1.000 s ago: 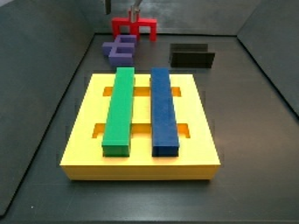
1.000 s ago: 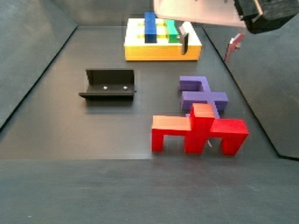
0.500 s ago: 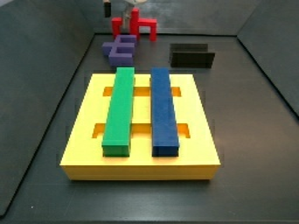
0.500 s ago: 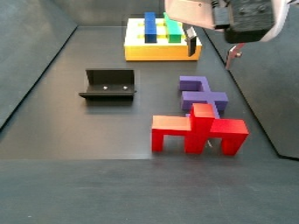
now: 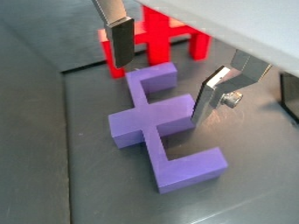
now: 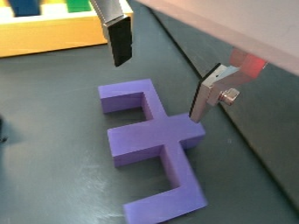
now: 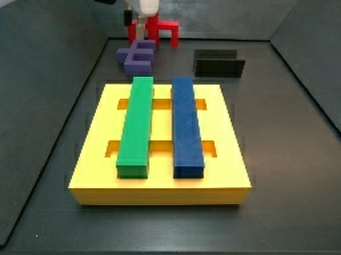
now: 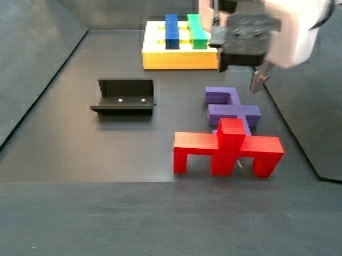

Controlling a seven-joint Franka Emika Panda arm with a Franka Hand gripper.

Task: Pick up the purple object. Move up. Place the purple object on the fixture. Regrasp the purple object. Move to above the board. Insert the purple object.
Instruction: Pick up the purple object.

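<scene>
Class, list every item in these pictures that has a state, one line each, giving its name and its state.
end effector: open, hovering above the purple object, holding nothing
purple object: flat on the floor, ungrasped
red piece: standing on the floor
fixture: empty
board: carrying the green bar and blue bar

Side views faced each other across the board (image 7: 162,134), while both wrist views looked closely down past the claw (image 5: 170,74) at the purple object (image 6: 156,147).

The tool (image 5: 167,66) has two flat silver finger plates (image 6: 212,92) with dark rubber pads on their inner faces. A small bolt sticks out from the side of one plate. Above them sits a pale, smooth housing; in a side view it is a white casing around a dark grey block (image 8: 249,42).
</scene>
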